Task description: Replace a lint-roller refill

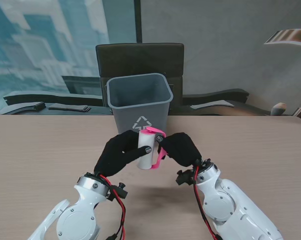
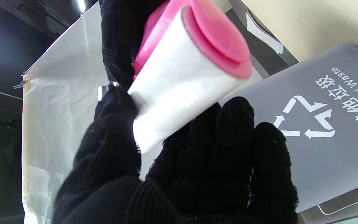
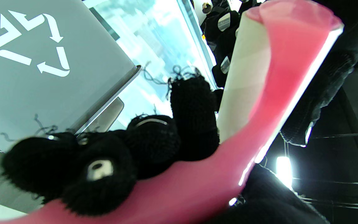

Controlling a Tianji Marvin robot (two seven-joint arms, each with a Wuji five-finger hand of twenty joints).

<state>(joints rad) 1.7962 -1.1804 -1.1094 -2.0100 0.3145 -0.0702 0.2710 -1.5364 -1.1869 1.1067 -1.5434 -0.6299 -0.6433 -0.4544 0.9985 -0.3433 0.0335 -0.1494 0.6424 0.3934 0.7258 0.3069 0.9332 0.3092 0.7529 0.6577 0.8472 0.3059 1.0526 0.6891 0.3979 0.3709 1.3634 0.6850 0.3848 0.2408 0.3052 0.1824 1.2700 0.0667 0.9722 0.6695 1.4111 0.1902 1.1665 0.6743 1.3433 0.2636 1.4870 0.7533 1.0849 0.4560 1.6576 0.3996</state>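
A pink lint roller (image 1: pixel 157 145) with a white paper refill (image 1: pixel 146 149) is held up over the table between both black-gloved hands, in front of the bin. My left hand (image 1: pixel 118 152) is shut around the white refill (image 2: pixel 179 84), thumb on one side and fingers under it; the pink end cap (image 2: pixel 219 40) faces the left wrist camera. My right hand (image 1: pixel 183 148) is shut on the pink handle (image 3: pixel 197 177), which curves up along the refill (image 3: pixel 244 81). The roller stands tilted, nearly upright.
A grey recycling bin (image 1: pixel 139 100) stands open-topped on the table just beyond the hands. A dark chair back (image 1: pixel 139 57) rises behind it. The wooden table (image 1: pixel 45 150) stretches to both sides.
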